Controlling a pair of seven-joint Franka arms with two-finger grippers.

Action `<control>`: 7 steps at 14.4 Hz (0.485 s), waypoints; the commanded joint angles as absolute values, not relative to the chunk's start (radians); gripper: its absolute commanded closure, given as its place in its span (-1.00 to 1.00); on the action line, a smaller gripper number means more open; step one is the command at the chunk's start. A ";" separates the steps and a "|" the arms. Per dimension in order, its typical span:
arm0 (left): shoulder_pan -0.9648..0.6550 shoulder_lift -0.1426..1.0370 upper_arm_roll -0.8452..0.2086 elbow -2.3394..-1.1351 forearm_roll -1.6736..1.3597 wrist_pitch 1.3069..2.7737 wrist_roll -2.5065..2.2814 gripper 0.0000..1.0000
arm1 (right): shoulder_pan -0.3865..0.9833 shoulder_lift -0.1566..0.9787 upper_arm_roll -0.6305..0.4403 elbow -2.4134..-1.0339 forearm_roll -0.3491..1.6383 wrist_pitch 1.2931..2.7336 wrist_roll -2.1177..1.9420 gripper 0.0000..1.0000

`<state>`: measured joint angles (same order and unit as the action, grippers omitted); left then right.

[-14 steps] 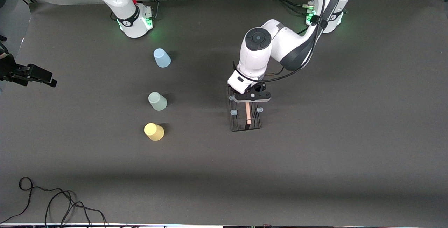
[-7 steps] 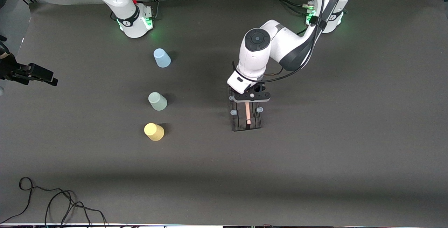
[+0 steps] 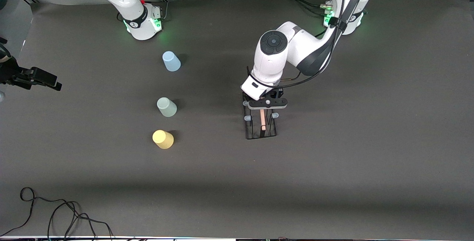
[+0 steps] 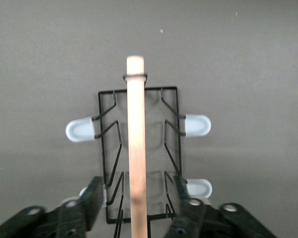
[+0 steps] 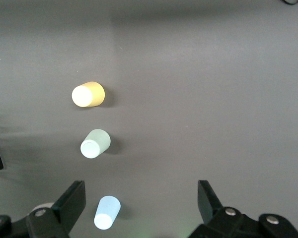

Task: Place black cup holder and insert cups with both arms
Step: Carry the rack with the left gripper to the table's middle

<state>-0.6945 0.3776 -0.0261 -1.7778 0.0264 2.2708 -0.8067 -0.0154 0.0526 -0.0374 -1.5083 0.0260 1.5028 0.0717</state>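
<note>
Dark matte surface (image 3: 333,167): your left end effector (image 3: 267,103), fingers spread, straddled the black cup holder (image 3: 260,127) at centre; light, stiff wire, best held by its rod. Right end effector (image 5: 141,203) waited open; cups (image 3: 167,107) at nine o'clock.

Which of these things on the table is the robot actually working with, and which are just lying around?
Part of the job: black cup holder, under the left gripper; blue cup; green cup; yellow cup; right gripper, open above the cups.

Just lying about: loose black cable near the table's front edge.
</note>
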 commanded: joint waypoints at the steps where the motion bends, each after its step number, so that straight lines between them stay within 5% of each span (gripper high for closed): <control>1: -0.664 0.353 -0.014 -1.724 0.041 2.244 -0.828 -1.00 | 0.014 0.043 -0.028 -1.526 0.012 1.493 0.210 -1.00; 7: -0.500 0.278 -0.014 -1.717 0.045 2.088 -0.671 -1.00 | 0.155 0.067 -0.028 -1.565 0.026 1.532 0.418 -1.00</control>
<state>-0.5611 0.3098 -0.0063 -1.7126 0.0318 2.1689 -0.7622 0.1127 0.0596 -0.0265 -1.5437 0.0269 1.5055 0.3493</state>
